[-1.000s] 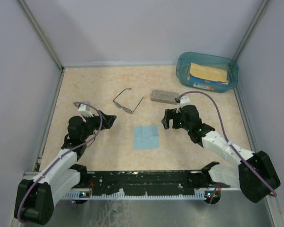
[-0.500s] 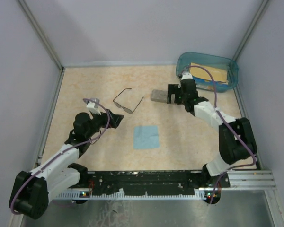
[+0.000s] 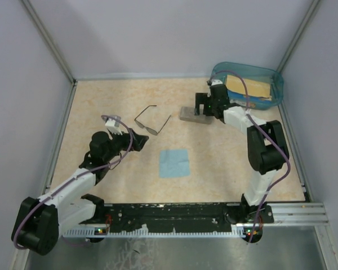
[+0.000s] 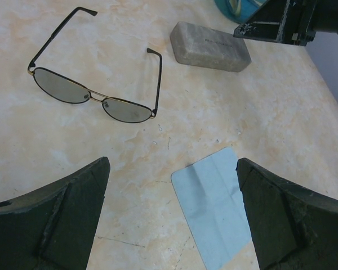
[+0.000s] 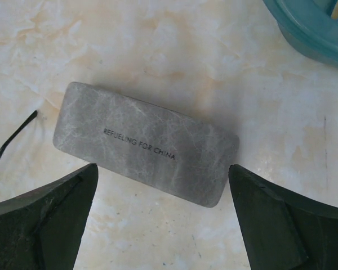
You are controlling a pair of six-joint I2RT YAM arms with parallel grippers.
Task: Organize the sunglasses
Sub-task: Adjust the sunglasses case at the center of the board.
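- Left hand point(image 4: 170, 169): fingers spread wide, holding nothing, well above the surface point(image 4: 253, 107).
- Blue cloth point(image 4: 214, 205): lies flat just ahead of this hand, beneath its right finger.
- Sunglasses point(image 4: 97, 97): ahead of the left hand and apart from it, resting on the surface with the temples unfolded.
  - The lens row is the long axis. It runs slantwise across the hand's opening.
  - The lens front faces the hand. The temples point away, toward the grey case point(image 5: 146, 143).
- Right hand point(image 5: 162, 169): unclenched, fingers above and just short of the shut case.
- Teal bin point(image 3: 245, 66): just beyond the right hand.
- Likely faults:
  - The thin wire frame lies flat, so closing fingers may skid over it or push it along.
  - A pinch on one temple could bend it.
  - With the temples open and the case shut, the sunglasses would probably not fit in the case.
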